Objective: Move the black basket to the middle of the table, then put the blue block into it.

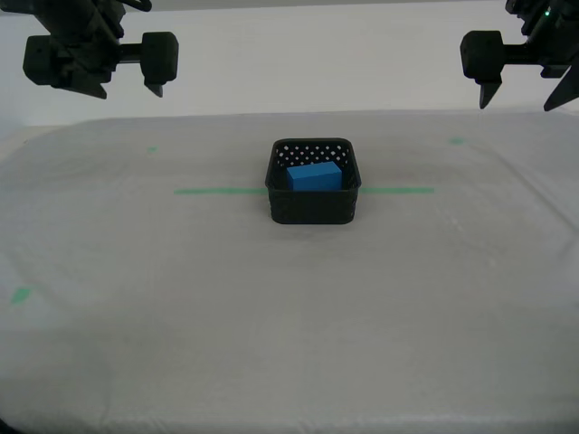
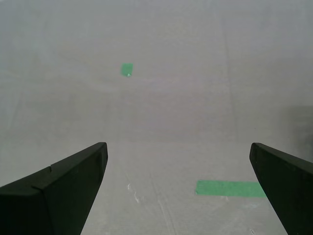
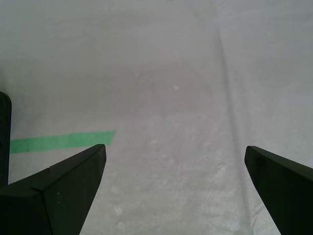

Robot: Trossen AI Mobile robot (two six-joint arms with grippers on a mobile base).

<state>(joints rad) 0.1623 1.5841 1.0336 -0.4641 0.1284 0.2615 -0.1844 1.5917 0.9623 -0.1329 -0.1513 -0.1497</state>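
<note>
The black basket [image 1: 313,192] stands at the middle of the table [image 1: 289,316], on the green tape line [image 1: 217,191]. The blue block [image 1: 315,176] lies inside it. My first gripper [image 1: 518,101] hangs open and empty high at the exterior view's right, far from the basket. Its wrist view shows its gripper [image 3: 175,147] open over bare cloth, with a sliver of the basket [image 3: 4,137] at the frame's edge. My second gripper [image 1: 127,89] hangs open and empty high at the exterior view's left. Its wrist view shows it [image 2: 178,147] over bare cloth only.
Small green tape bits lie on the cloth at the far left [image 1: 152,149], far right [image 1: 457,140] and near left [image 1: 18,295]. One bit [image 2: 127,69] and a tape line end [image 2: 230,188] show in the second wrist view. A tape line end [image 3: 63,141] shows in the first.
</note>
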